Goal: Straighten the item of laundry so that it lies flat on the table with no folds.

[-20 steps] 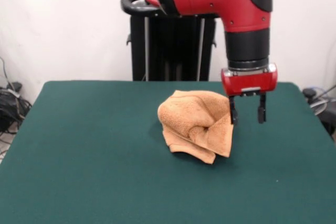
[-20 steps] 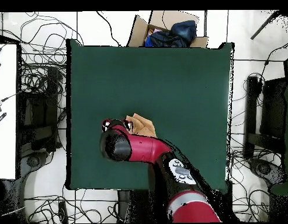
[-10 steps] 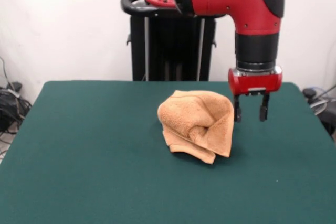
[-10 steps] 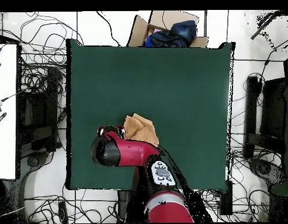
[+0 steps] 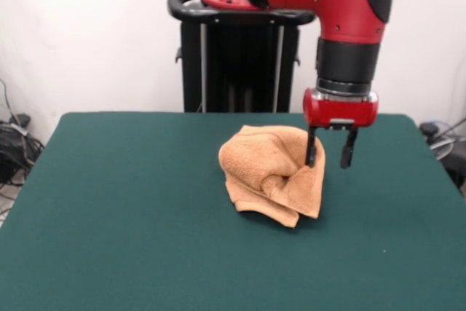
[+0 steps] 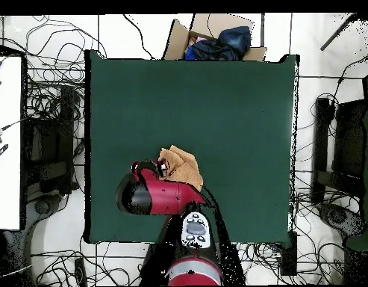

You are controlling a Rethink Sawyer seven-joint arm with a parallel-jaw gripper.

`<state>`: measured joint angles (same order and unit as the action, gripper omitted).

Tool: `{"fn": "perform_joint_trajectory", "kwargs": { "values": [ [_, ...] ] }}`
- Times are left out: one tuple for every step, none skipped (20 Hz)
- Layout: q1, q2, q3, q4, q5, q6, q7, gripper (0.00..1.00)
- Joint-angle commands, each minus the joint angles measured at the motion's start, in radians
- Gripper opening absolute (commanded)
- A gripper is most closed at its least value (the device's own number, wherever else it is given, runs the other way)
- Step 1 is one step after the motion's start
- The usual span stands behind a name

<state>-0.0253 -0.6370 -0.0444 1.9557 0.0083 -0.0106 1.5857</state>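
Observation:
The item of laundry (image 5: 271, 172) is an orange-tan towel, crumpled into a bunched heap with folds near the middle of the dark green table (image 5: 131, 238). My gripper (image 5: 329, 153) hangs open just above the heap's right edge, one finger in front of the cloth and the other past it, holding nothing. In the overhead view the towel (image 6: 183, 166) shows partly, with the arm's red head covering its lower left side and hiding the gripper.
A cardboard box (image 6: 216, 39) with dark blue cloth sits off the table's far edge in the overhead view. Cables lie on the floor all round. A black stand (image 5: 240, 56) rises behind the table.
The gripper has shifted left from beside the towel to over its right edge, still open. The towel has not changed shape.

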Motion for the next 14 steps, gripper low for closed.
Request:
{"fn": "perform_joint_trajectory", "kwargs": {
  "values": [
    [0.058, 0.028, -0.092, -0.092, 0.081, 0.036, 0.205, 1.0],
    [0.053, 0.027, -0.08, -0.083, 0.082, 0.036, 0.21, 1.0],
    [0.057, 0.022, -0.074, -0.077, 0.088, 0.044, 0.216, 1.0],
    [0.056, 0.021, -0.061, -0.066, 0.093, 0.055, 0.223, 1.0],
    [0.065, 0.017, -0.06, -0.061, 0.1, 0.068, 0.227, 1.0],
    [0.078, 0.02, -0.055, -0.06, 0.11, 0.094, 0.23, 1.0],
    [0.085, 0.025, -0.05, -0.061, 0.119, 0.099, 0.232, 1.0],
    [0.094, 0.033, -0.044, -0.065, 0.131, 0.102, 0.236, 1.0],
    [0.103, 0.041, -0.037, -0.068, 0.143, 0.105, 0.241, 1.0],
    [0.112, 0.046, -0.03, -0.073, 0.159, 0.107, 0.249, 1.0],
    [0.113, 0.048, -0.025, -0.074, 0.169, 0.105, 0.249, 1.0],
    [0.119, 0.054, -0.019, -0.075, 0.182, 0.096, 0.255, 1.0],
    [0.119, 0.057, -0.016, -0.074, 0.187, 0.091, 0.254, 1.0],
    [0.124, 0.063, -0.017, -0.074, 0.193, 0.084, 0.253, 1.0]
  ]
}}
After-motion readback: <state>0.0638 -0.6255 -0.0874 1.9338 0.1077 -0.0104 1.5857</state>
